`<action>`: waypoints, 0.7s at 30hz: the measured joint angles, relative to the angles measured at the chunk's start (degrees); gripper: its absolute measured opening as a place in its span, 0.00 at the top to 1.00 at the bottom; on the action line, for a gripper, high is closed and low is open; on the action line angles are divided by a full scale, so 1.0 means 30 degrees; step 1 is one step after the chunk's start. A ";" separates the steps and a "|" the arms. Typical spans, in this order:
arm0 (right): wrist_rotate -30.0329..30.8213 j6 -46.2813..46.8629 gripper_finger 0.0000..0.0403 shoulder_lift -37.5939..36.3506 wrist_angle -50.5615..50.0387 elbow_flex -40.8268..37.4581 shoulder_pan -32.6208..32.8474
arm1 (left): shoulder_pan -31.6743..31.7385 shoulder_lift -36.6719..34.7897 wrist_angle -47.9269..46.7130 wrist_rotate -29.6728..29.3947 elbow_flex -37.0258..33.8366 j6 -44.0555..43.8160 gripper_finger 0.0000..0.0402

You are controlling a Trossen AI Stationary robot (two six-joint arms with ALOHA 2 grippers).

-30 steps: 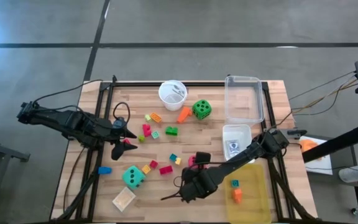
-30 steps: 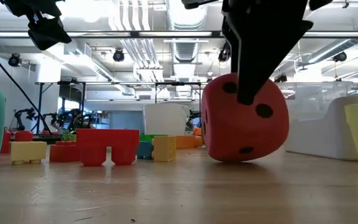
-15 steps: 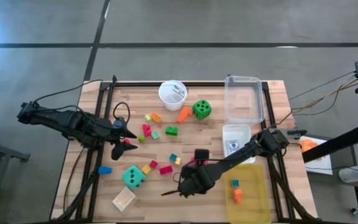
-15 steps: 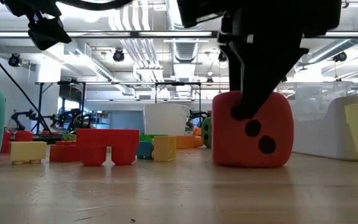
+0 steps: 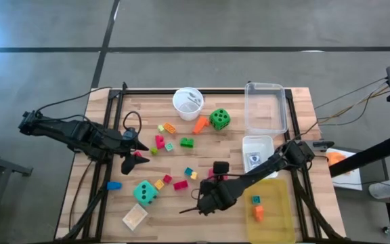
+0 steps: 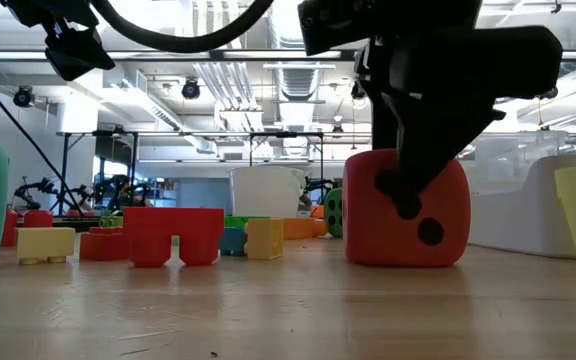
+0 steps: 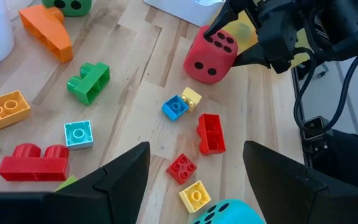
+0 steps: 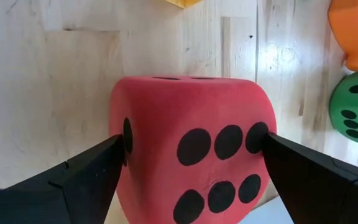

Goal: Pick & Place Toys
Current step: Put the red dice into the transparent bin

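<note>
Fingers of the right gripper (image 8: 191,168) flank the red-pink die (image 8: 191,146) resting on the bench (image 5: 147,108), touching its sides, while the left gripper (image 7: 194,171) hovers spread.

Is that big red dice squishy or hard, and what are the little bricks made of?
The big red foam dice with dark pips looks squishy: matte, slightly fuzzy, rounded corners, probably foam. The small red studded brick looks like hard plastic: smooth, shiny, sharp-edged. Neither can be confirmed by sight alone.

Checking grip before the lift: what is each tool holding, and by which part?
The right tool grips the red die by two opposite side faces, die resting on the table. The left tool is open, holding nothing.
</note>
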 joint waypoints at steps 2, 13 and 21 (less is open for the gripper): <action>0.0063 -0.0013 0.09 0.0000 0.0207 -0.0244 -0.0003 | 0.0000 0.0000 -0.0007 0.0000 0.0000 -0.0006 0.35; 0.0745 -0.0083 0.09 0.0044 0.0817 -0.0759 0.0004 | 0.0000 0.0000 -0.0101 0.0000 0.0000 -0.0115 0.34; 0.0938 0.0013 0.36 0.0140 0.0920 -0.0863 -0.0003 | 0.0000 0.0007 -0.0146 0.0000 0.0000 -0.0138 0.34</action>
